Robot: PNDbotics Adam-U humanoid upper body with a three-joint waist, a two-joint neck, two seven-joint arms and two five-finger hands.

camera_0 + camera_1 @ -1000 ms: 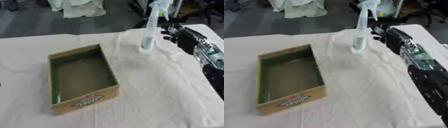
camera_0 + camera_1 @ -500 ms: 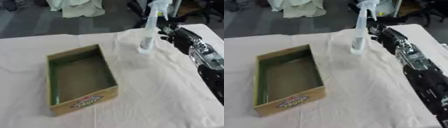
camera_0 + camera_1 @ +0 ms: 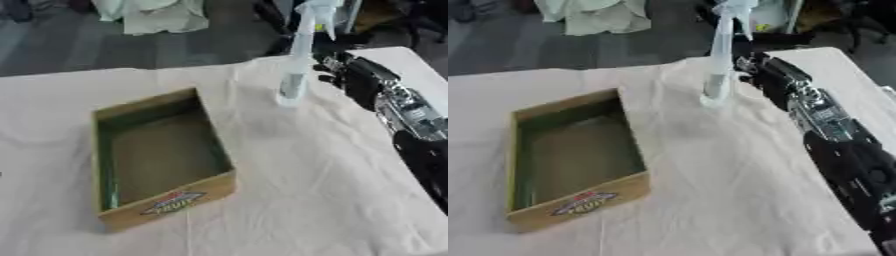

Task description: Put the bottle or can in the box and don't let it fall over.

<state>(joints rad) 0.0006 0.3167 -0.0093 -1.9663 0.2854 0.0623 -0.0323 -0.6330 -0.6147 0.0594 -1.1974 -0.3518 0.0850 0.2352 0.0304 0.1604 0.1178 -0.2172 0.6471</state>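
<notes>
The spray bottle (image 3: pixel 296 70) stands upright on the cloth-covered tabletop (image 3: pixel 289 185), behind the open cardboard box (image 3: pixel 157 157) and to its right, well apart from it. The right hand (image 3: pixel 350 75) is just beside the bottle; its fingers are spread. I think a low grasp on the body would keep this tall bottle from tipping. The label on the front of the box reads "FRUIT".

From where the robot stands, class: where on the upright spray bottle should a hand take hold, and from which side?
Probably round the lower body of the spray bottle, from its right, where the right hand waits. It stands tall, slim and top-heavy; a low, level grip should keep it upright.
</notes>
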